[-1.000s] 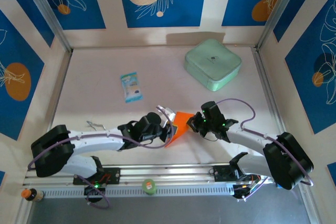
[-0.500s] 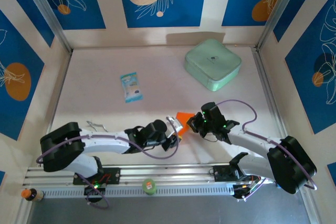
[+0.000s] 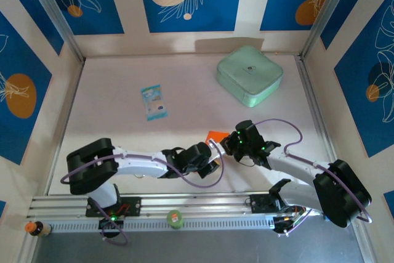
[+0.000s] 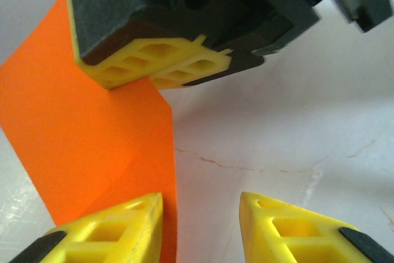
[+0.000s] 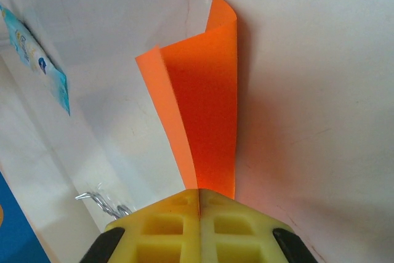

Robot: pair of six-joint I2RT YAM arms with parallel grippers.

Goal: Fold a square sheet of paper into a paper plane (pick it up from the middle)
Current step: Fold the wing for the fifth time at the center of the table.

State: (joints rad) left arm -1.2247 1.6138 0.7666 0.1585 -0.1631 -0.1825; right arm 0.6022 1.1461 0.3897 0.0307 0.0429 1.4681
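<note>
My right pincer (image 5: 198, 196) is clamped on the folded square sheet of paper (image 5: 206, 115), long axis toward twelve o'clock. My left pincer (image 4: 200, 229), jaws partly apart, finds it at eleven o'clock, against the left finger.

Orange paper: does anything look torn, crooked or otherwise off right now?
No tear shows. The orange paper is pinched in the right hand, bent loosely off the table, and its two layers end unevenly. The left hand is open at its edge.

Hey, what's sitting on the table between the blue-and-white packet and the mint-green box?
Nothing: in the top view, the table between the blue-and-white packet and the mint-green box is bare.
</note>
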